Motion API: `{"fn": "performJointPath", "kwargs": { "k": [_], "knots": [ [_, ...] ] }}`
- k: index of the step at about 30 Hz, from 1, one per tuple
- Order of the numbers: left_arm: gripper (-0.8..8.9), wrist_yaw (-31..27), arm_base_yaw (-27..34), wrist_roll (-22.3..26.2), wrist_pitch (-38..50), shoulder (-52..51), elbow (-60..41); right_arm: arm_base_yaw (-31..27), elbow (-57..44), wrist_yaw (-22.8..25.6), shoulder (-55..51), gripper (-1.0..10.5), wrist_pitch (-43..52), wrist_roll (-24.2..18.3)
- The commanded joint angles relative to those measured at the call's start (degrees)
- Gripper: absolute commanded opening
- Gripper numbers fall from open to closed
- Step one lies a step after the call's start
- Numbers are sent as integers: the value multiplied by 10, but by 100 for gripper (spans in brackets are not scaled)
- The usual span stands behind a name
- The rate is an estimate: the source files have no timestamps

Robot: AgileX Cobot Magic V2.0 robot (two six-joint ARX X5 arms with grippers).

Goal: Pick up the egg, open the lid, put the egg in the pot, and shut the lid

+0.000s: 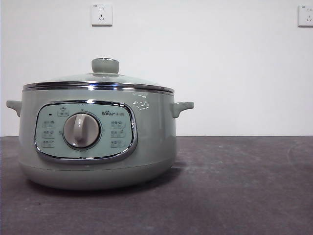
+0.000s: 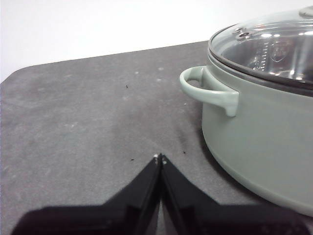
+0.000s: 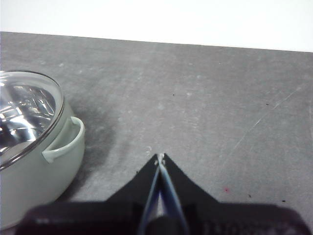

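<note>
The sage-green pot stands on the dark table at the left of the front view, its dial and panel facing me. The glass lid with its green knob sits shut on the pot. The pot also shows in the left wrist view with the lid on it, and in the right wrist view under the lid. My left gripper is shut and empty above the table beside the pot. My right gripper is shut and empty on the pot's other side. No egg is in view.
The dark grey table stretches to the right of the pot. A white wall with two sockets stands behind. The pot's side handles stick out toward each gripper.
</note>
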Motion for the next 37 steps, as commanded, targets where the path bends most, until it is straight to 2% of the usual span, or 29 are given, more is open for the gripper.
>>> {"fn": "performJointPath", "kwargs": {
  "k": [1,23,27,30,32,37],
  "knots": [
    [-3,-1,2,0,2,-2,-10,0,-3,2,0,1,3,6],
    [-3,-1,2,0,3,-2,-10,0,-3,2,0,1,3,5],
    [-3,-1,2,0,3,-2,-10,0,-4,2,-5,1,1,-30],
    [-3,-1,2,0,3,-2,-10,-25,-12,0,-25,1,12,-60],
    [-3,-1,2,0,3,-2,-10,-58,-31,-21,-43,1,39,-79],
    [-3,-1,2,0,3,-2,-10,-185,-128,-182,-130,1,120,-85]
  ]
}}
